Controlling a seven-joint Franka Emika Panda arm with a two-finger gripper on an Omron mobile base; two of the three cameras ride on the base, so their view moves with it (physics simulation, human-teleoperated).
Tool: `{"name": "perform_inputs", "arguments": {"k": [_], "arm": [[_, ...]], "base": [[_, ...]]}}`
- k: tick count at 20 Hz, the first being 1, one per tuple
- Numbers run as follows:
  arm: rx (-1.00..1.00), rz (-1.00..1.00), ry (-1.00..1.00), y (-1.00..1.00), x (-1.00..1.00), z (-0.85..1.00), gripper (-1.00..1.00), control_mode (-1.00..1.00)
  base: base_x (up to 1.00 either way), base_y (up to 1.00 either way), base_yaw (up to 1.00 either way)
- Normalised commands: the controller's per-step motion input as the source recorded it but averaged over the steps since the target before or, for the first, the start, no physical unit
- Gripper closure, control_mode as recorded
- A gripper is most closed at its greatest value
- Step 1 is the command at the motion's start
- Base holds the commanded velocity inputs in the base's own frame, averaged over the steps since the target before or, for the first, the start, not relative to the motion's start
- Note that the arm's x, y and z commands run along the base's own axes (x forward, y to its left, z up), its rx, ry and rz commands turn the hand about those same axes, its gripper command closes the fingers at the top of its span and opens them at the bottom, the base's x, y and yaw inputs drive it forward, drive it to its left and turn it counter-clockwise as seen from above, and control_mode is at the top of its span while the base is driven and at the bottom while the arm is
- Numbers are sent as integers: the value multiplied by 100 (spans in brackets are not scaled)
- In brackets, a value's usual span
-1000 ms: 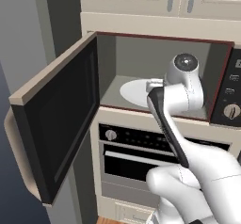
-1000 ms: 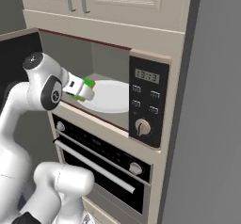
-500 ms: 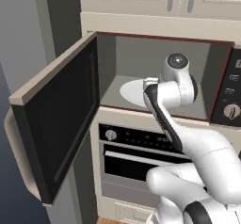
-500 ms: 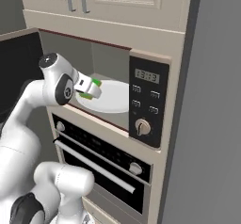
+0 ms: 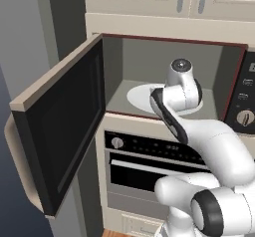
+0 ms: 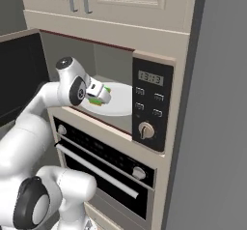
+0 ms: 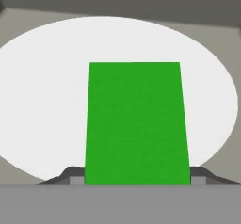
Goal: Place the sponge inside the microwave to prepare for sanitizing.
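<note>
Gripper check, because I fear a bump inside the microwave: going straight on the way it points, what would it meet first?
Probably the white turntable: the gripper, shut on the sponge, points down at it. The sponge's front edge would likely touch first; depth is unclear.

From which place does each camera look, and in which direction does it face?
Left base view: behind the arm on its left, facing the open microwave; the white arm rises at lower right.
Right base view: behind on its right, facing the same microwave; the arm rises at lower left, the gripper holding the sponge.
Hand view: on the hand, looking along the sponge at the turntable.
All share the turntable.
</note>
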Motion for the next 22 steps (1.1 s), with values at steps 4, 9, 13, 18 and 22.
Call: {"name": "perform_inputs", "arguments": {"k": [4,9,13,18,22], "arm": [[0,0,0,-14,26,-29,100,-100],[0,0,0,-3,20,-11,100,-100],[0,0,0,1,19,-11,100,-100],[1,0,0,1,27,-22,100,-100],[1,0,1,0,24,-18,-100,-100]], "base": [[0,0,0],[0,0,0],[0,0,0],[0,0,0],[0,0,0]]}}
